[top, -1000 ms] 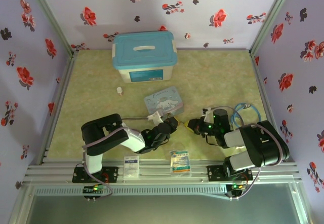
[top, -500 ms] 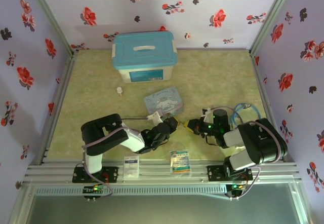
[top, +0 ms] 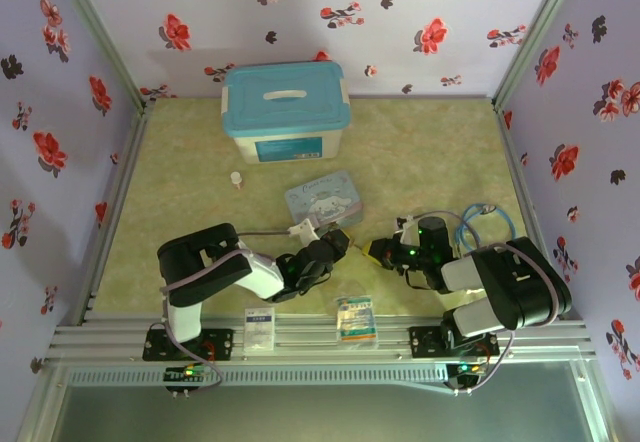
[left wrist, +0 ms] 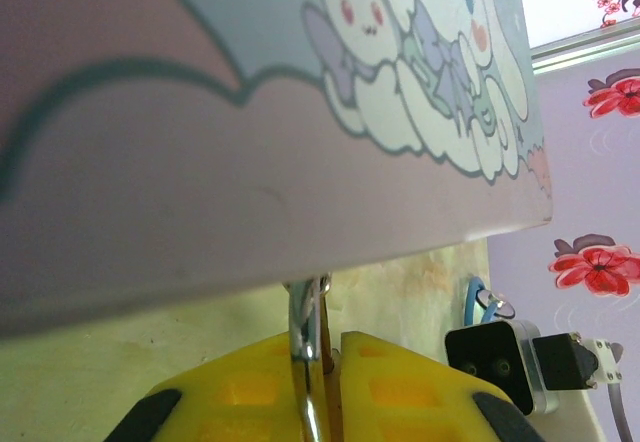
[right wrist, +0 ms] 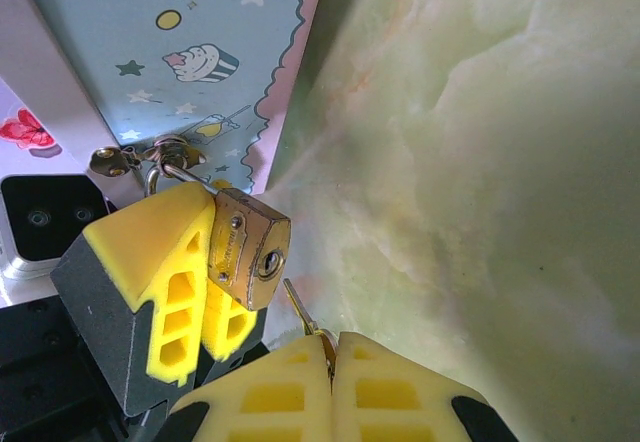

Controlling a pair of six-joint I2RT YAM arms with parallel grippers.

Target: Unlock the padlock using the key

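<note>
Right wrist view: left gripper point(right wrist: 200, 262) clamps padlock point(right wrist: 245, 247) by body, above tabletop point(right wrist: 480, 162) toward near edge; right gripper point(right wrist: 331, 362) pinches key point(right wrist: 298, 304). We align key tip with keyhole point(right wrist: 268, 262), then insert straight, slowly.

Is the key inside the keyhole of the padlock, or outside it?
Outside. The key sticks out of the shut right gripper, its tip just below the padlock, whose keyhole looks empty.
</note>
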